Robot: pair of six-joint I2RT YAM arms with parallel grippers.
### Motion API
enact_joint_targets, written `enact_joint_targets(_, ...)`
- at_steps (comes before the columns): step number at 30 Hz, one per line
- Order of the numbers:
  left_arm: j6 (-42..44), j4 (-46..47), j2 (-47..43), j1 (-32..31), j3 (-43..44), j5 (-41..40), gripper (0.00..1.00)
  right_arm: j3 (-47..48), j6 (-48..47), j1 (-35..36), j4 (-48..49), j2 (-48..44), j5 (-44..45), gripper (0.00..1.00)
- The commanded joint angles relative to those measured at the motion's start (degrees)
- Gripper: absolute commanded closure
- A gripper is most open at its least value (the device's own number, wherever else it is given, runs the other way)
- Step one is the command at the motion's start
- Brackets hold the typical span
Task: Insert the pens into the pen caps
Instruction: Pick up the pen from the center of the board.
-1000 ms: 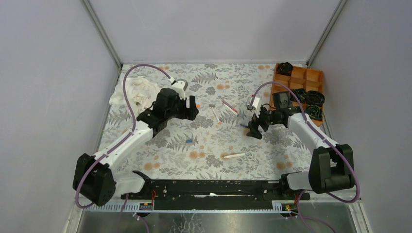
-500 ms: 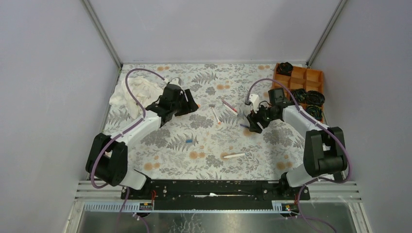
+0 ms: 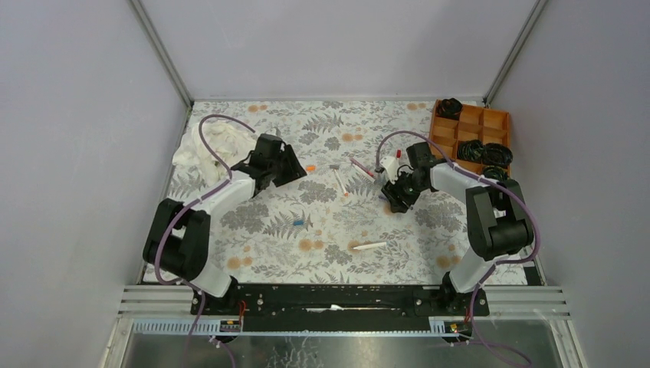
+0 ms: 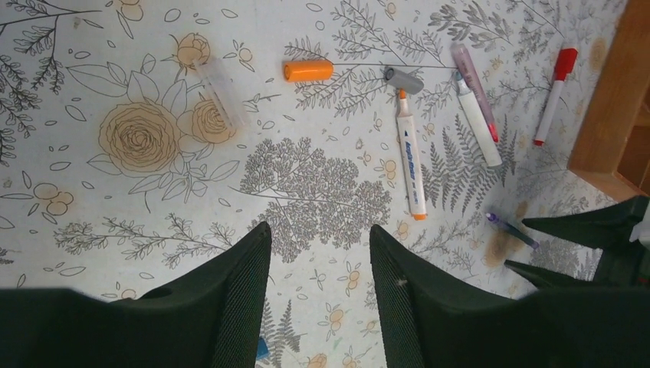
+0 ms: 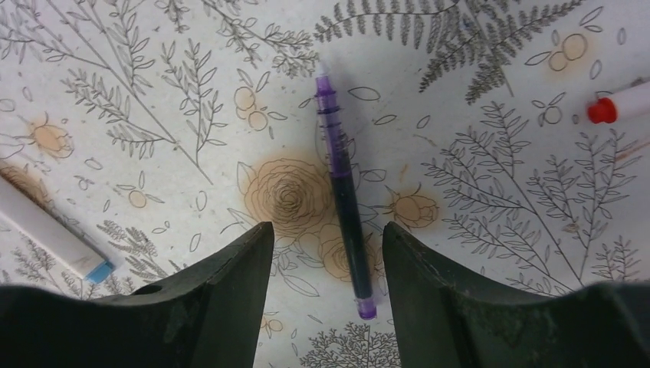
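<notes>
My left gripper (image 4: 320, 230) hangs over the mat (image 3: 253, 230) left of the middle. Jaws sit about halfway apart with nothing in them, just printed leaves showing through the gap. The orange cap (image 4: 308, 70) lies on its side just to its right, on its own. A bit further right is the grey cap (image 4: 404, 80), parked at the far end of the orange-tip pen (image 4: 410, 161); can't tell if those two actually touch. Right of that, the pink pen (image 4: 466, 65) and a plain white pen (image 4: 483, 134) lie side by side, and the red-end pen (image 4: 553, 96) sits further over toward the tray (image 3: 469, 126).

My right gripper (image 5: 326, 230) is low over the mat, right of the middle, jaws also partway open. The purple pen (image 5: 343, 192) lies flat on the mat and runs down into the gap between the fingers. It's not pinched, since there's mat showing on both sides of it. That wrist cam also catches a blue-tip pen (image 5: 54, 234) at the left edge.

The blue cap (image 3: 298, 222) is mid-mat on the near side, apart from both grippers. One more pen, the near pen (image 3: 369, 246), lies closer to the near edge.
</notes>
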Motion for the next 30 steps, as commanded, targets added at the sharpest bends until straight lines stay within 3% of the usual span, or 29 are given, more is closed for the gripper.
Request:
enact_joint_targets(1, 1.7, 3.7, -4.0, 0.6, -2.9, 2.1, 0.45, 2.1, 0.6, 1.1, 1.1, 1.6, 4.7, 0.39)
enact_joint_targets(8, 2.5, 14.2, -12.9, 0.7, -9.7, 9.8, 0.42, 2.0, -0.7, 3.2, 0.6, 3.8, 9.8, 0.61)
enact_joint_targets(12, -1.2, 21.6, -18.3, 0.6, -14.6, 14.1, 0.41, 0.4, -1.4, 5.1, 1.4, 4.7, 13.3, 0.62)
enact_joint_targets(19, -9.0, 30.7, -24.1, 0.7, -21.8, 19.4, 0.41, -0.3, -2.9, 10.0, 1.2, 7.0, 20.9, 0.85)
enact_joint_targets(22, -11.4, 33.6, -25.5, 0.6, -24.4, 21.0, 0.41, 2.1, -2.0, 10.2, -2.3, 8.8, 19.1, 1.00)
enact_joint_targets(27, -17.6, 45.5, -25.1, -0.7, -29.5, 24.7, 0.40, 5.1, 0.5, 9.9, -5.4, 7.1, 12.5, 1.00)
enact_joint_targets(30, -20.8, 55.6, -22.5, -4.7, -32.0, 24.6, 0.32, 6.1, 2.7, 8.0, -5.9, 3.0, 5.5, 1.00)
